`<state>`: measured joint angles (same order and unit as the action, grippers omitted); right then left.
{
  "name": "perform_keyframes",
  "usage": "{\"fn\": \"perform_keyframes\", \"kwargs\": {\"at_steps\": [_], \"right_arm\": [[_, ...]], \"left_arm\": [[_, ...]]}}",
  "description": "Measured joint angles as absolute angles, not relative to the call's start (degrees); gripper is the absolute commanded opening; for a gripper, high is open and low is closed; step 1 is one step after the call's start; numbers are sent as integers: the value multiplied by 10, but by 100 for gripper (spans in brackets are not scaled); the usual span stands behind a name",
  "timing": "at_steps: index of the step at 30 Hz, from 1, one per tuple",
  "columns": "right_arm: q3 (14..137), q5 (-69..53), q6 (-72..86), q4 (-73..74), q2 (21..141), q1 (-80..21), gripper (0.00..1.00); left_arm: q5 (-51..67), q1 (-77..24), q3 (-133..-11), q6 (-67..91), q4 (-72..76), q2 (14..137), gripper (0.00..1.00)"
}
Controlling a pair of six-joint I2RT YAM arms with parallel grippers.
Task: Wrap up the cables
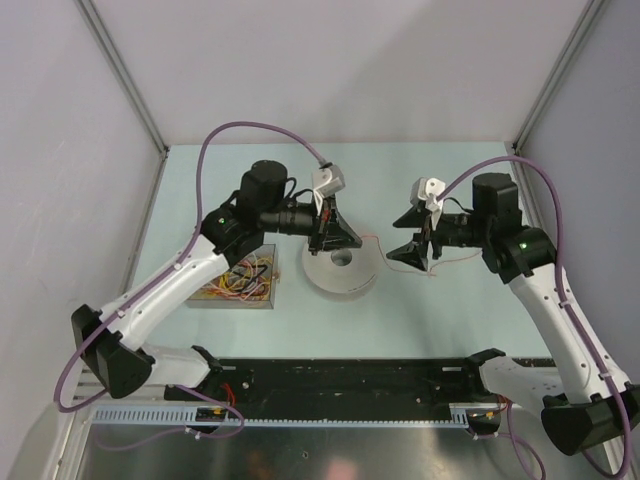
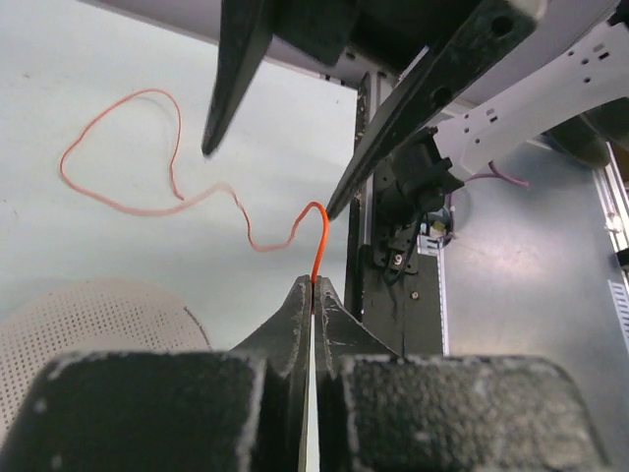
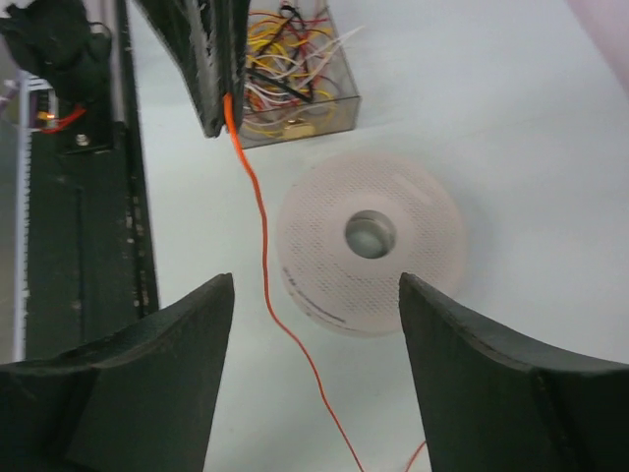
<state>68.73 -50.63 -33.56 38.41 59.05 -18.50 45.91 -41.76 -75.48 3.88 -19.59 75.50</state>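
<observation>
Left gripper (image 2: 313, 287) clenched on orange cable (image 3: 259, 218), which trails across table (image 1: 420, 310) toward 3 o'clock. Right gripper (image 3: 314, 290) released, holding nothing. Remaining cables (image 1: 243, 280) in clear box (image 1: 238, 304), 9 o'clock of spool (image 1: 325, 278)

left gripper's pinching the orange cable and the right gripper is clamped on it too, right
No. The left gripper does pinch the orange cable, but the right gripper is open, not clamped on it; the right wrist view shows this.

Lab test cell w/ grey walls (image 1: 330, 60), alu frame posts (image 1: 122, 75).
</observation>
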Motion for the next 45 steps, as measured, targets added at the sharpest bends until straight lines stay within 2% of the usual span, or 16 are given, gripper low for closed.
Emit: {"fn": "perform_keyframes", "kwargs": {"at_steps": [13,15,20,22,30,40,42,45], "right_arm": [[630,-581,-219,293,588,-207,57],[625,-582,-203,270,587,-223,47],[610,-575,-178,225,587,-256,6],[604,-568,-167,211,587,-258,2],[600,-555,-119,142,587,-236,0],[599,-555,-97,106,588,-246,0],[599,-555,-99,108,589,-251,0],[599,-555,-103,109,589,-256,0]], "left_arm": [[472,-412,-696,96,-110,736,0],[472,-411,-689,109,-96,733,0],[475,-401,-669,158,-33,726,0],[478,-390,-652,187,0,719,0],[482,-362,-586,248,77,701,0],[457,-423,-576,207,58,697,0],[451,-423,-578,197,48,697,8],[447,-420,-582,183,30,697,30]]}}
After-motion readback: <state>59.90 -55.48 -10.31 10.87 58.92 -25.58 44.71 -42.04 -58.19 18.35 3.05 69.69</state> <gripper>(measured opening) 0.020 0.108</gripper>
